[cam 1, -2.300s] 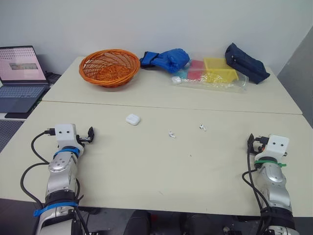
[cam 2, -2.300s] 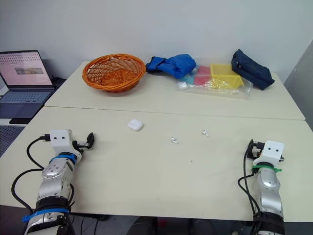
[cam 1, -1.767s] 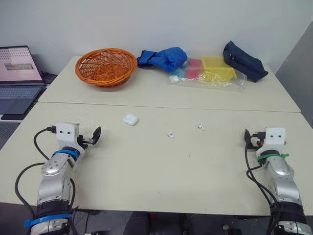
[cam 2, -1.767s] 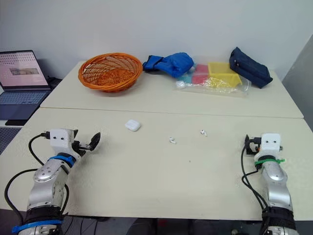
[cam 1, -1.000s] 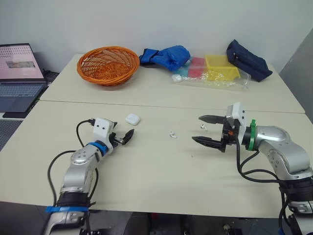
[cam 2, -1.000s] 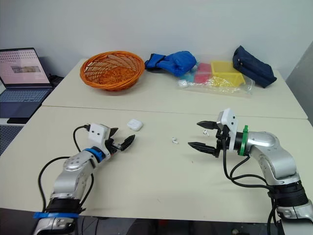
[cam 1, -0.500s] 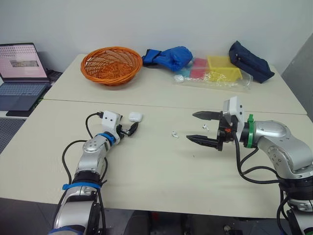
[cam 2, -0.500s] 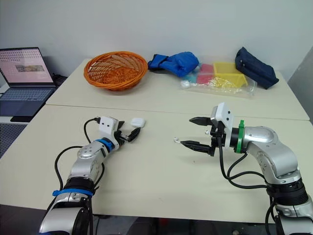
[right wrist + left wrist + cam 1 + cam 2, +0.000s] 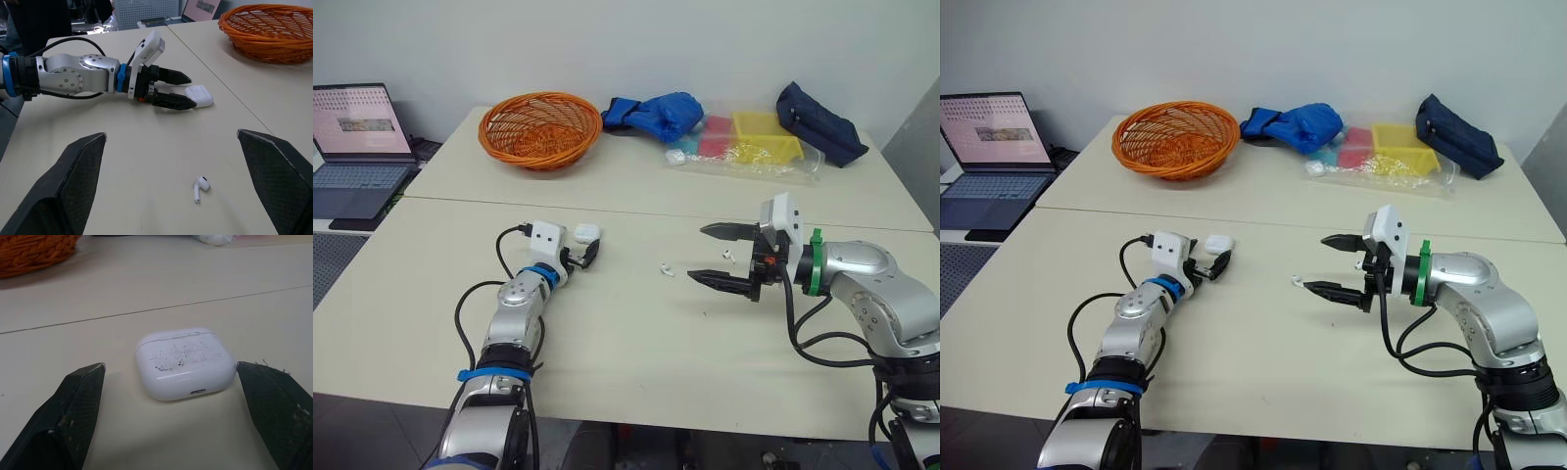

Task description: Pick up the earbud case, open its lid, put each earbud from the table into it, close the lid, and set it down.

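Observation:
The white earbud case (image 9: 185, 362) lies shut on the beige table (image 9: 626, 333), left of the middle. My left gripper (image 9: 169, 365) is open, one finger on each side of the case, neither visibly touching it. The right wrist view shows the left gripper (image 9: 191, 92) with its tips at the case (image 9: 199, 95). One white earbud (image 9: 663, 268) lies in the middle of the table, just left of my right gripper (image 9: 697, 254), which hovers open with nothing between its fingers. A second earbud (image 9: 727, 256) lies behind those fingers.
An orange wicker basket (image 9: 540, 127), a blue cloth (image 9: 651, 113), a clear bag with coloured trays (image 9: 749, 147) and a dark blue pouch (image 9: 820, 122) stand along the far table. A laptop (image 9: 352, 137) sits off to the left.
My left gripper has moved forward along the table until its open fingers flank the case. The right gripper has risen and moved in over the table, turning to the left, still open.

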{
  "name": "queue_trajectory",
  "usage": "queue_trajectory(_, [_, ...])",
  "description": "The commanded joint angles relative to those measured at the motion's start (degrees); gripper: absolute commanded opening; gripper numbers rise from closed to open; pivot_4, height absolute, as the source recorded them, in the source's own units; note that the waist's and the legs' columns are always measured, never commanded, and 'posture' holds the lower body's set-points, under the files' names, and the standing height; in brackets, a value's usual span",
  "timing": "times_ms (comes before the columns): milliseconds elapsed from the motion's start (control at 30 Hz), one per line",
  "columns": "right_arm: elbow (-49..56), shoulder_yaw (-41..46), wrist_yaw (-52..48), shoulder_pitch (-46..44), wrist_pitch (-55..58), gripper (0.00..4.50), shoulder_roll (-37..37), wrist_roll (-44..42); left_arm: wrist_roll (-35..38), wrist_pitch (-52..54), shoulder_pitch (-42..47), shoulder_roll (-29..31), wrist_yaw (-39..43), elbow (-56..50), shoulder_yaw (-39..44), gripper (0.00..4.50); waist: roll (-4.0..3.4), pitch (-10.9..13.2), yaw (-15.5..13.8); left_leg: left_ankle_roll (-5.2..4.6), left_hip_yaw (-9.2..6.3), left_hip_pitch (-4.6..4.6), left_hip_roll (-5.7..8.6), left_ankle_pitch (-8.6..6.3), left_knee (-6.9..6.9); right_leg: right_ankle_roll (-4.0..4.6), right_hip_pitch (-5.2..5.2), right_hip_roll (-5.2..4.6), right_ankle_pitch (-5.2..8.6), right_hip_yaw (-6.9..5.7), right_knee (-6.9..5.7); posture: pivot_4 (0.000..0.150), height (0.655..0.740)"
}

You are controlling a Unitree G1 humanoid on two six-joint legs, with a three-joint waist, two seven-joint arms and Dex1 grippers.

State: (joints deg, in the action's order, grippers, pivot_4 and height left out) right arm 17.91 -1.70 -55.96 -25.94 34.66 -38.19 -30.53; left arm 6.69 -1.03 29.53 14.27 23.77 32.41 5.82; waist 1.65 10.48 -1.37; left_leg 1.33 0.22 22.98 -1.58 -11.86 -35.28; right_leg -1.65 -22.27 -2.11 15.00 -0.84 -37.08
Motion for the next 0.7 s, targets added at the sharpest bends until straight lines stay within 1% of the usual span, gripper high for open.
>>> queue_trajectory(33, [1.33,1.55,0.26,-0.66,-0.04,4.50,-0.53,-0.98,-1.63,0.96,-1.22,-3.92,-3.75,-0.60,-2.39,4.48,0.00,0.00,-0.15,0.00,0.01,0.01,0.03,0.00,-0.02,-0.01,0.02,-0.03,-0.01,-0.01,0.00,0.150,0.7400])
queue_trajectory(167, [1.29,1.64,0.34,-0.70,0.05,4.50,-0.57,-0.94,-1.36,1.66,-0.79,-6.09,-5.19,-0.13,-1.90,4.48,-0.02,-0.01,-0.17,0.00,0.02,0.03,0.04,0.00,-0.23,-0.08,0.07,-0.04,-0.05,-0.04,-0.01,0.150,0.7400])
queue_trajectory(433, [1.97,2.26,0.65,-0.13,0.56,4.50,-0.63,-1.16,0.12,3.65,1.70,-7.04,-8.84,2.64,1.05,4.48,-0.02,-0.01,-0.16,-0.02,0.03,0.07,0.02,-0.01,-0.57,-0.19,0.13,-0.03,-0.23,-0.02,-0.03,0.150,0.7400])
queue_trajectory(600, [2.36,2.40,0.84,0.29,0.63,4.50,-0.89,-1.23,0.57,4.38,2.81,-7.24,-8.53,3.63,1.21,4.48,-0.02,-0.01,-0.12,-0.03,0.04,0.07,-0.01,0.00,-0.64,-0.15,0.13,0.01,-0.33,-0.03,-0.04,0.150,0.7400])
queue_trajectory(700, [2.57,2.74,1.26,0.03,0.98,4.50,-0.82,-1.60,1.07,5.45,2.47,-7.52,-7.74,2.63,0.92,3.92,-0.03,-0.02,-0.12,-0.03,0.05,0.07,-0.01,0.00,-0.65,-0.15,0.13,0.01,-0.33,-0.02,-0.03,0.150,0.7400])
